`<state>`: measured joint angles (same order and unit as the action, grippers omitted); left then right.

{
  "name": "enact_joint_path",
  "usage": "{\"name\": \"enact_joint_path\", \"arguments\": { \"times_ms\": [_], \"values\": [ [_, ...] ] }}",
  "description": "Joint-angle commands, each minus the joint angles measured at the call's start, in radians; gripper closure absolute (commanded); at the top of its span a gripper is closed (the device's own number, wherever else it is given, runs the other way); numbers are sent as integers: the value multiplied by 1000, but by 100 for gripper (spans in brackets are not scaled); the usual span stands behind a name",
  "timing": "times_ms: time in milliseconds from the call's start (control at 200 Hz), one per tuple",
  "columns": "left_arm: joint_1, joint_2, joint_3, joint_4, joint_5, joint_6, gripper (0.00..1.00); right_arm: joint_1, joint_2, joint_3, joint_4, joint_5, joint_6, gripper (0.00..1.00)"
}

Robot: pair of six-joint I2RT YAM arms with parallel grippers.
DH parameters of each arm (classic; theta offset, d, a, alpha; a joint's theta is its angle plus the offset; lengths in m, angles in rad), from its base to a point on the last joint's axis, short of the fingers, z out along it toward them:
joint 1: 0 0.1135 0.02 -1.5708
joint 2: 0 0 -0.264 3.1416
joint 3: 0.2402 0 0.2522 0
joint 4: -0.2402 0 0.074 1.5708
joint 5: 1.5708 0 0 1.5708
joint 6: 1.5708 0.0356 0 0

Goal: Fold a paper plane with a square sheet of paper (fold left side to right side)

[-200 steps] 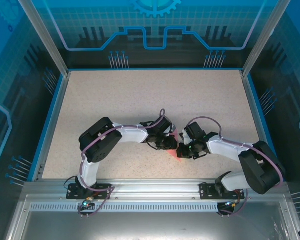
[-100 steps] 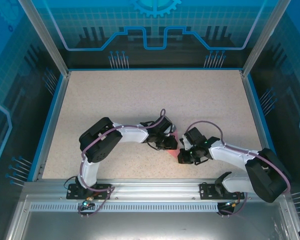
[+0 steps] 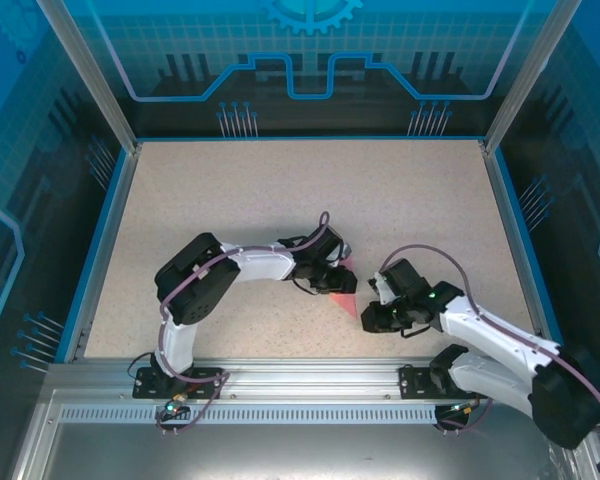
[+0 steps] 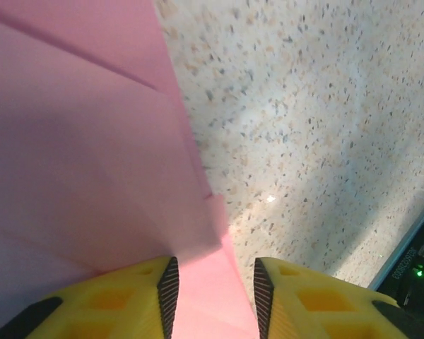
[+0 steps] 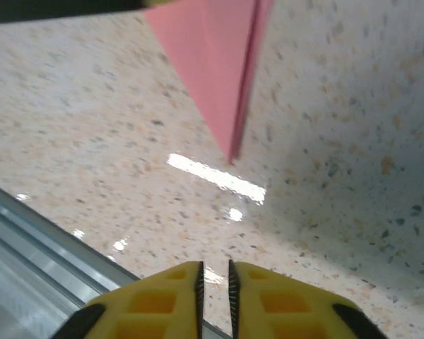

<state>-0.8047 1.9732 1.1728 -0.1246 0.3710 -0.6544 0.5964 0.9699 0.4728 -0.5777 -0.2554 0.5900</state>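
Looking down via the top cam, I see the left arm [image 3: 250, 262] w/ its elbow folded up close to the base and the forearm laid out to the right, low over the table [image 3: 280, 190]. Its wrist is tipped down so the left gripper [image 3: 332, 283] sits over the left part of the pink paper [image 3: 347, 298]. The right arm [image 3: 490, 335] has its elbow swung far out to the right, forearm running back up-left. That puts the right gripper [image 3: 368, 318] just beside the paper's narrow end, nose toward it. The paper's long axis runs far-to-near. The pointed tip faces the near edge and sits just ahead of the right fingertips, apart from them. The left wrist cam gives me what the top cam hides under the gripper: layered folds w/ a couple of creases. The paper sits ahead and to the left of the fingers [image 4: 138, 300], its edge running diagonally away, w/ bare table on the right. Those fingers stand spread, w/ a pink strip lying in the gap; can't tell if the pads touch it. The right wrist cam shows the tip pointing back at its own fingers [image 5: 162, 296], w/ a raised fold edge along the tip's right side and the metal rail [image 5: 28, 233] at lower left. Those fingers are nearly together, a thin slit btwn them, nothing in it.
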Motion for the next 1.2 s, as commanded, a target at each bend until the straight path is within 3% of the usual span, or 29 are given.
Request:
{"name": "enact_joint_path", "arguments": {
  "times_ms": [0, 120, 340, 835, 1195],
  "values": [
    [48, -108, 10, -55, -16, 33, 57, -24, -57, 44, -42, 41, -37, 70],
    [105, -189, -47, -54, -29, 27, 50, -41, -99, 55, -42, 91, -46, 57],
    [170, -200, -161, 24, -2, -32, 49, -50, -147, 30, -19, 111, -47, 46],
    [169, -25, -96, 189, 103, -104, 56, -62, -143, 10, -14, 97, -48, 46],
    [166, 35, -32, 188, 137, -113, 60, -72, -125, -3, 8, 83, -48, 45]
  ]
}}
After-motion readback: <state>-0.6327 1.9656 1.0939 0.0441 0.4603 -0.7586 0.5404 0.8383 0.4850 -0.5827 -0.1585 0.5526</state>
